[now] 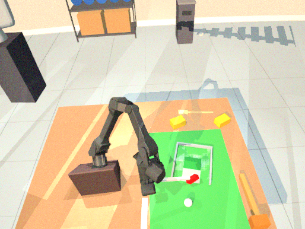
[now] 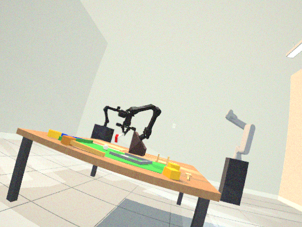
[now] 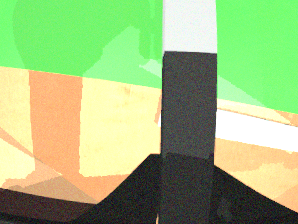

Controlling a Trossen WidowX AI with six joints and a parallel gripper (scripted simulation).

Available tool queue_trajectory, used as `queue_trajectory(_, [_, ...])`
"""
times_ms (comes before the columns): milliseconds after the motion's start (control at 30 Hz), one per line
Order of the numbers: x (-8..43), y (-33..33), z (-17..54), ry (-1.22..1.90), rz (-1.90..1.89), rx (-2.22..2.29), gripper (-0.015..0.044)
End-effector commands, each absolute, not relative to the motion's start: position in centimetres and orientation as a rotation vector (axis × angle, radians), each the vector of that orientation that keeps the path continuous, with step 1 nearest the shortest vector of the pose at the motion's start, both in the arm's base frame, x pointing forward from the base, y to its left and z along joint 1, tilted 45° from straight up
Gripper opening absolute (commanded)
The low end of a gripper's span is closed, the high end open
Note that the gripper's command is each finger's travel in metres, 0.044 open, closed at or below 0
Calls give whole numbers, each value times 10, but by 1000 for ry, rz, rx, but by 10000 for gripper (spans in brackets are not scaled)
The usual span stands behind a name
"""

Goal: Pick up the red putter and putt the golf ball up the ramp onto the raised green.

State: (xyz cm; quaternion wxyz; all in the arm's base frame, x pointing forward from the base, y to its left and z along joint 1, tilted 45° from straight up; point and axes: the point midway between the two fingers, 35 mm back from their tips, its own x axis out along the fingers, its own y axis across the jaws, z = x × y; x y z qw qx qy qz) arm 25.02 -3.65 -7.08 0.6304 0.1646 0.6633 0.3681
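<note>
My gripper (image 2: 125, 132) (image 3: 173, 163) is shut on the dark grip of the red putter (image 1: 193, 178) (image 2: 116, 138) (image 3: 190, 27). Its white shaft runs right from my wrist in the top view, and the red head hangs in the air above the table. The fingertips are hidden under the wrist there. The white golf ball (image 1: 188, 203) (image 2: 106, 147) lies on the green mat (image 1: 163, 213), apart from the head. Grey rails (image 1: 211, 166) surround a white panel (image 1: 188, 171) and a dark green panel (image 1: 192, 162) beyond it; their heights are hard to tell.
An orange mallet (image 1: 259, 220) (image 2: 68, 140) lies along the right edge in the top view. Two yellow blocks (image 1: 178, 122) (image 1: 222, 120) and a pale wooden tool (image 1: 199, 112) lie at the back. A dark green piece (image 2: 84, 141) lies left of the ball in the exterior view.
</note>
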Motion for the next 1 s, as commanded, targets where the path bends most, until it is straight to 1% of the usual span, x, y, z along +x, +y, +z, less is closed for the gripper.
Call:
queue_trajectory(0, [239, -61, -93, 1617, 694, 510, 0])
queue_trajectory(167, [224, -80, -112, 1697, 560, 630, 0])
queue_trajectory(400, [224, -81, -113, 1699, 555, 635, 0])
queue_trajectory(733, [217, -54, -141, 1699, 556, 636, 0])
queue_trajectory(967, [216, -51, -144, 1699, 556, 636, 0])
